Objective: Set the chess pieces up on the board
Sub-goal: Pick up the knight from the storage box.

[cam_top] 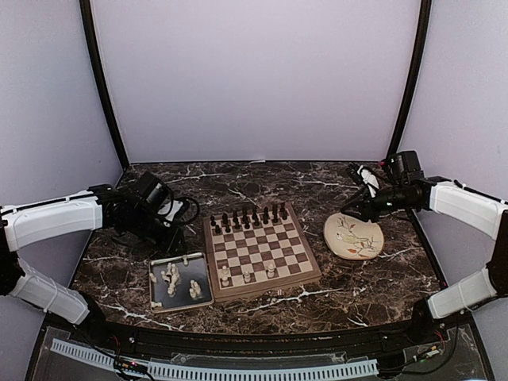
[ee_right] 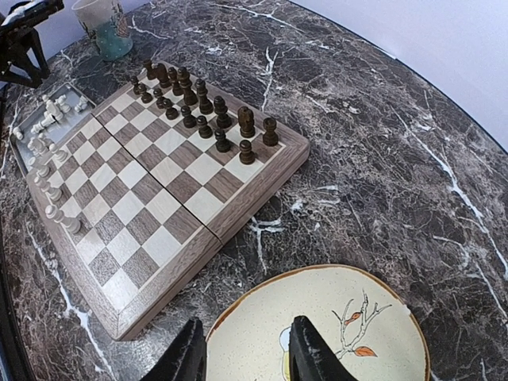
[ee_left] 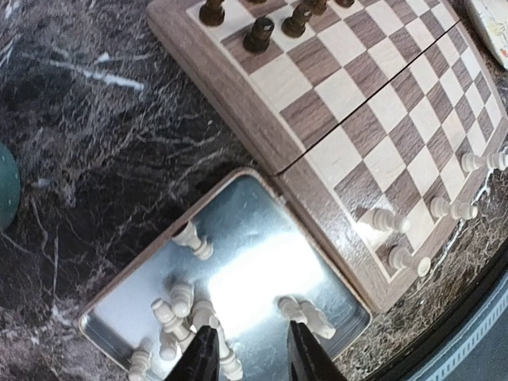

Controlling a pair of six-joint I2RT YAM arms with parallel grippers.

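Note:
The board (cam_top: 262, 250) lies mid-table. Dark chess pieces (cam_top: 246, 216) fill its two far rows, and a few cream pieces (cam_top: 246, 275) stand on its near rows. More cream pieces (ee_left: 178, 309) lie tumbled in the grey metal tray (ee_left: 262, 254) left of the board. My left gripper (ee_left: 252, 353) hovers over the tray's far part, open, with bare metal between its fingers and pieces just beside each fingertip. My right gripper (ee_right: 248, 353) hangs open over the rim of the round plate (ee_right: 333, 317), holding nothing.
A mug (ee_right: 103, 24) stands at the far left behind the tray. The floral plate (cam_top: 353, 236) sits right of the board (ee_right: 159, 206). Dark marble table runs to white walls at back and sides. The left arm (cam_top: 143, 210) leans over the tray's far side.

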